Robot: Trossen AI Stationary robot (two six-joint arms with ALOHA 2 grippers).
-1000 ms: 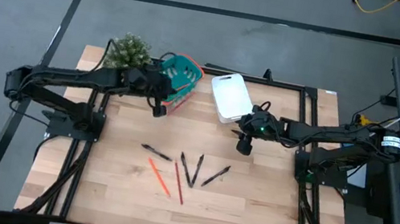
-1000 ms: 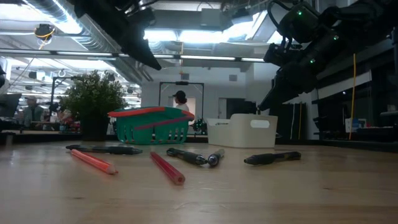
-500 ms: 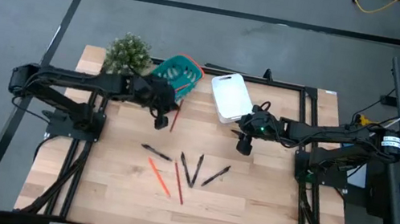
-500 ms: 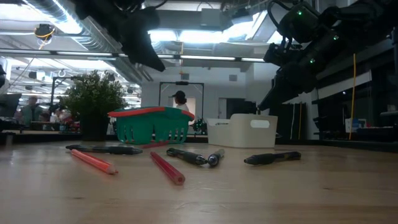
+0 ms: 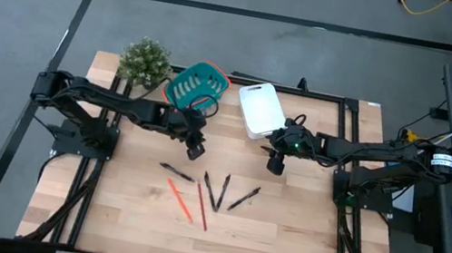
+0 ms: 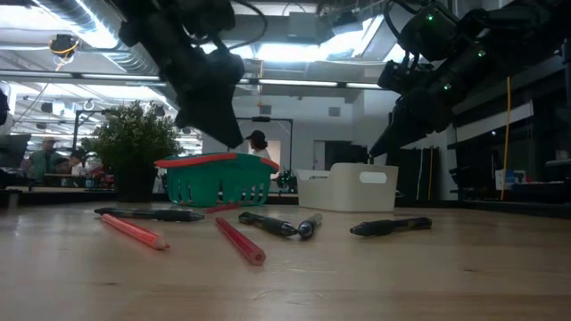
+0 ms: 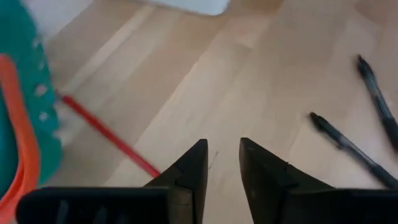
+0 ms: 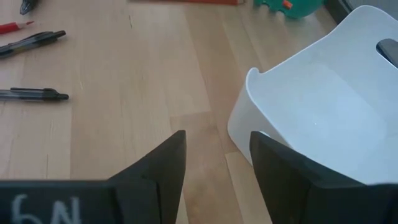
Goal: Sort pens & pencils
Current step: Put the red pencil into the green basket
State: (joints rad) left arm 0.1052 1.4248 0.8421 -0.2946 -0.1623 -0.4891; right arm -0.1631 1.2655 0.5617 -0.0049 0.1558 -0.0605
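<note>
Since a second ago, the left gripper [image 5: 195, 150] has swung from the green basket [image 5: 193, 85] at the table's 11 o'clock toward the centre, and a red pencil [image 7: 107, 135] that it held over the basket rim then is out of its grasp. Its fingers [image 7: 186, 174] stand slightly apart with nothing between them, above bare wood; that pencil lies on the table beside the basket wall. The right gripper [image 5: 276, 163] hangs parted and empty at about 1 o'clock, just beside the white bin [image 5: 260, 109], unmoved. Below centre, toward 6 o'clock, lie the pens [image 5: 217, 190], four black sticks in a loose fan, and two more of the pencils [image 5: 192, 204] just at their 8 o'clock side. A potted plant [image 5: 144, 60] stands at the 10 o'clock corner of the table [image 5: 281, 237].
</note>
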